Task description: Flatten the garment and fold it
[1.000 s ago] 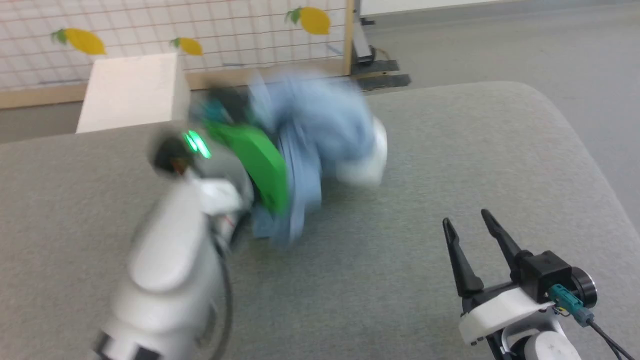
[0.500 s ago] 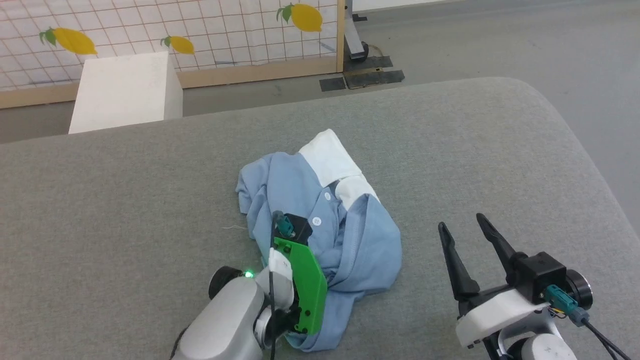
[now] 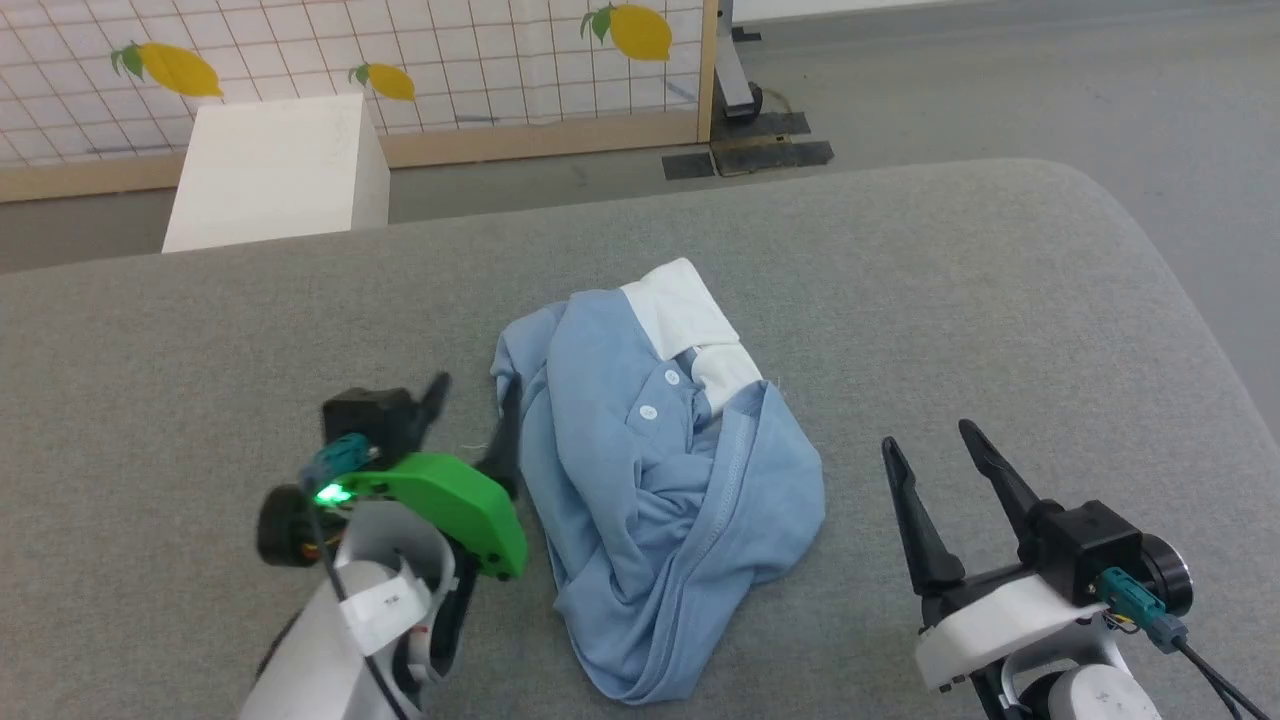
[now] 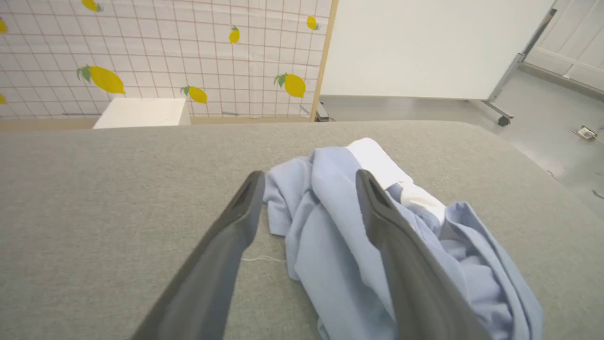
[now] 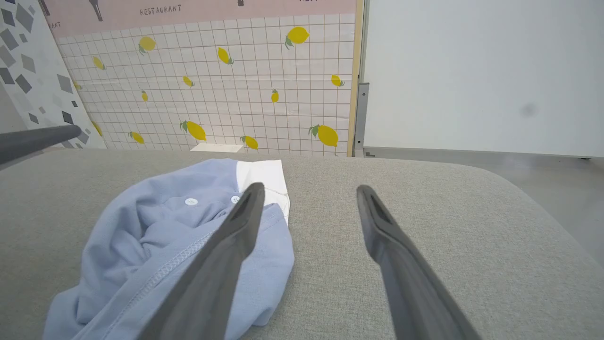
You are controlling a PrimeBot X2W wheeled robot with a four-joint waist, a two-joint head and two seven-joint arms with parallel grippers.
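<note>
The garment (image 3: pixel 650 480), a light blue polo shirt with a white collar and white buttons, lies crumpled in a heap in the middle of the grey padded table (image 3: pixel 1000 330). My left gripper (image 3: pixel 470 395) stands open just left of the heap, holding nothing. In the left wrist view the garment (image 4: pixel 330 226) lies past and beneath the spread fingers (image 4: pixel 236 222). My right gripper (image 3: pixel 935 435) hovers open to the right of the heap, clear of the cloth. From the right wrist the garment (image 5: pixel 155 236) lies to the left of that gripper (image 5: pixel 306 189).
A white box (image 3: pixel 270 170) stands on the floor beyond the table's far edge, in front of a tiled panel with lemon prints (image 3: pixel 400 50). The table's right corner is rounded (image 3: pixel 1130 240). Bare grey floor (image 3: pixel 1050 80) lies beyond.
My left gripper carried the garment down from mid-air onto the table, let go and opened, then drew back to the left of the heap. The right gripper stayed still.
</note>
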